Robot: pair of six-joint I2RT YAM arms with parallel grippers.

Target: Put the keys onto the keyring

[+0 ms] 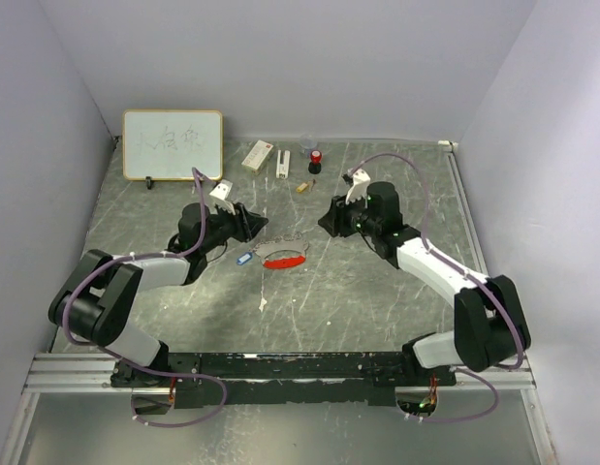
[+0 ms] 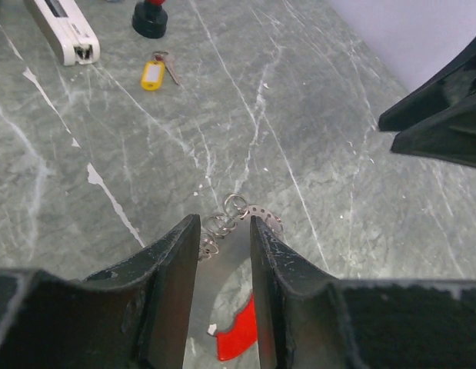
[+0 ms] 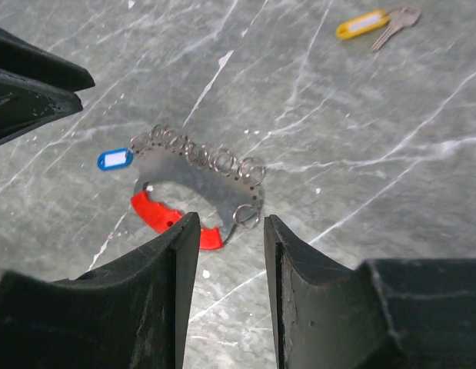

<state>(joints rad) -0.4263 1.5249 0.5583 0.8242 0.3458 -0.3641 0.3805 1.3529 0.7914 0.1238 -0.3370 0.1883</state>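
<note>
- Left pincer (image 2: 224, 231): spread, tips raised at one end of the keyring (image 2: 241, 209).
- Right pincer (image 3: 231, 227): spread likewise, at the opposite end, facing the left one.
- Between them on the worktop (image 1: 329, 310): ring-hung metal strip with red tag, blue key (image 3: 114, 160) tag just beside the left-hand end.
- Farther back, well apart: yellow-headed key (image 3: 364, 23), near a red-and-black cylinder (image 2: 150, 17), white box (image 1: 258, 155), whiteboard (image 1: 173, 144).

light: bright, even, overhead | shadows: soft | focus: near edges slightly blurred
</note>
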